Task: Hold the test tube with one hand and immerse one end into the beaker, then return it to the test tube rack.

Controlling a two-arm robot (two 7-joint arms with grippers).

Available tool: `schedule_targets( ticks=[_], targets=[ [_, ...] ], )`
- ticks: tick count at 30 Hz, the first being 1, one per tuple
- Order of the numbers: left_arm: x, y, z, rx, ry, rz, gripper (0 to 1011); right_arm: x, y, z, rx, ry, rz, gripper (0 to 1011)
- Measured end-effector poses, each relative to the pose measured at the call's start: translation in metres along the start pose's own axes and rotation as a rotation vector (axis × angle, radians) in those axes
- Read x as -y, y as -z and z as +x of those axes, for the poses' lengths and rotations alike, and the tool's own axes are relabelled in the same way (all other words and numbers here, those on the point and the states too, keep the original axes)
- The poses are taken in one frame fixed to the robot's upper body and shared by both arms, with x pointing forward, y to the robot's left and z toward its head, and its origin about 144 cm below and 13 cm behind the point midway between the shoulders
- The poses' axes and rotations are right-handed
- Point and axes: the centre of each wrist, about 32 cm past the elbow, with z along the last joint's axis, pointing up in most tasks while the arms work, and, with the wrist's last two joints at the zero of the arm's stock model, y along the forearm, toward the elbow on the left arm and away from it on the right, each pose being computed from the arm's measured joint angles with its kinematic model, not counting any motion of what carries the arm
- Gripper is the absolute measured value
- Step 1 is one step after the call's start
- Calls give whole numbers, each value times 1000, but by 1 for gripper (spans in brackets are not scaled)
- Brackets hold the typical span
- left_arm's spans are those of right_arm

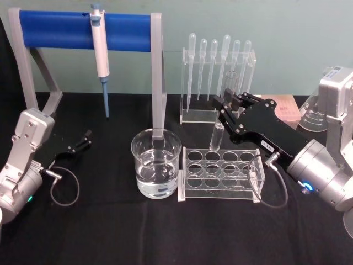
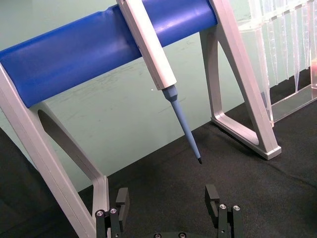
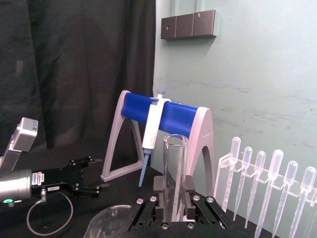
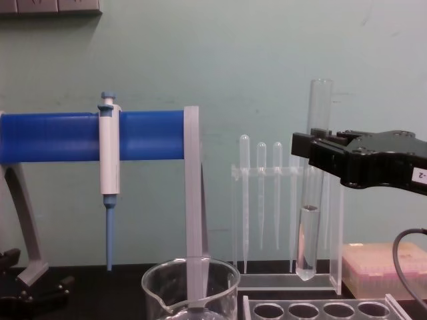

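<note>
My right gripper (image 1: 222, 108) is shut on the test tube (image 1: 215, 139), a long clear glass cylinder held upright. In the chest view the right gripper (image 4: 313, 152) clamps the test tube (image 4: 311, 233) around its middle, and the round bottom hangs above the clear rack (image 4: 320, 311). The right wrist view shows the test tube (image 3: 175, 168) rising between the black fingers (image 3: 190, 187). The beaker (image 1: 156, 163), partly filled with water, stands left of the tube; its rim (image 4: 190, 273) is lower than the tube's bottom. My left gripper (image 1: 83, 141) rests open at the far left.
A clear test tube rack (image 1: 220, 175) sits just right of the beaker. Behind it stands a clear stand of plastic pipettes (image 1: 218, 72). A blue-barred frame (image 1: 83, 25) with a hanging pipettor (image 1: 100, 55) is at the back left. A flask (image 1: 313, 117) and pink box (image 1: 287, 107) sit far right.
</note>
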Motion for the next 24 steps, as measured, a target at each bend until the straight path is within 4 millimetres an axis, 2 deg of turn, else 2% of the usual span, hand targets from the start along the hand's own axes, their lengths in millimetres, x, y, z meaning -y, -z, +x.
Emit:
schedule_targets(
  ticks=[24],
  targets=[
    [0, 0, 0, 0, 0, 0, 1000, 0, 0, 0, 0, 0, 0, 226]
  ],
)
